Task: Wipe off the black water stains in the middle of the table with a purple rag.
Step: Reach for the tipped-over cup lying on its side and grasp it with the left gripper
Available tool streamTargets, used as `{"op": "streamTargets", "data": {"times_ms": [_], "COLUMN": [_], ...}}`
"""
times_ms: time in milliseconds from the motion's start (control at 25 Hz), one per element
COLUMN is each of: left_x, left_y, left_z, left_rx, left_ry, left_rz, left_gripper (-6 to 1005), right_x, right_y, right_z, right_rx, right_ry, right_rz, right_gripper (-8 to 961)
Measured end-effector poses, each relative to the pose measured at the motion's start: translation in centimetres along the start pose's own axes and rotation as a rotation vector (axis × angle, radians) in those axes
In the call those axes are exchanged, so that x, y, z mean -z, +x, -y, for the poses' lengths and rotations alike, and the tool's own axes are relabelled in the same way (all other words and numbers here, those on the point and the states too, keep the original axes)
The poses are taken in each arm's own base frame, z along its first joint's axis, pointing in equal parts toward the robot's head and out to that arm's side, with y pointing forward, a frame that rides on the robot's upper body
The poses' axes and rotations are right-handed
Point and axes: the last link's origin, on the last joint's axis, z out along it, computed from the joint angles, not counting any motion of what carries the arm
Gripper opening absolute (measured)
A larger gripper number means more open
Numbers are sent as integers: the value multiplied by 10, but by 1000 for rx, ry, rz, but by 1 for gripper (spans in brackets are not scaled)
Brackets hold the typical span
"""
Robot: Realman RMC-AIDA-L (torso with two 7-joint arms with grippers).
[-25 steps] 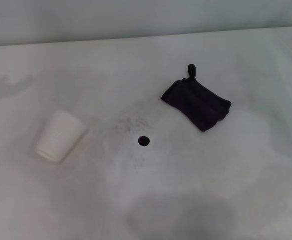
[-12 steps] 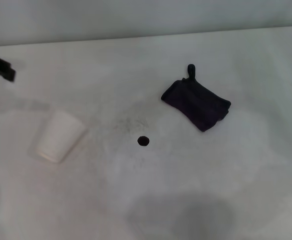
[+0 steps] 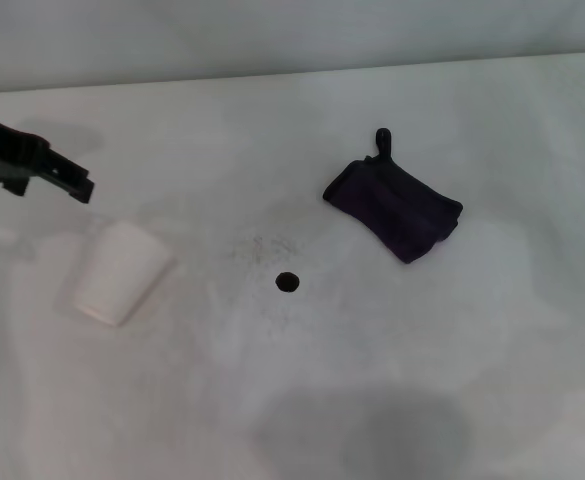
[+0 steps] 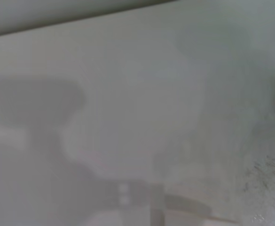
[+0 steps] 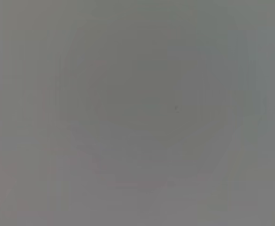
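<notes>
The purple rag [image 3: 394, 207] lies folded on the white table [image 3: 302, 400], right of centre, its loop tab at the far corner. The black water stain [image 3: 288, 282] is a small round dot near the table's middle, apart from the rag. My left gripper [image 3: 72, 186] reaches in from the left edge, above the table and just beyond the white cup, far from the rag. The left wrist view shows bare table [image 4: 128, 94] and a faint speckled smudge [image 4: 266, 172]. My right gripper is out of view; the right wrist view is plain grey.
A white paper cup [image 3: 119, 272] lies on its side at the left, just under my left gripper. A faint grey speckled smudge [image 3: 264, 247] sits just beyond the stain. The table's far edge meets a grey wall [image 3: 272, 35].
My left arm has come in from the left edge and moved right, toward the cup. The rag, stain and cup have not moved.
</notes>
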Motion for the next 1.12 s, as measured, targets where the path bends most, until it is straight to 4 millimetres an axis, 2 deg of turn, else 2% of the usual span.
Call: {"op": "streamTargets", "data": {"times_ms": [280, 600, 1120], "left_x": [-25, -40, -64], "left_y": [-8, -19, -22], "left_z": [-6, -9, -22], "left_rx": [-37, -100, -161], "left_ry": [-26, 6, 6], "left_rz": [24, 77, 65], "left_gripper": [877, 874, 869], "right_x": [-1, -4, -7], "right_y": [1, -4, -6], "right_z": [-4, -6, -9], "right_rx": [-3, -1, -1], "right_ry": [-8, -17, -23], "right_rz": [-4, 12, 18], "right_gripper": [873, 873, 872]}}
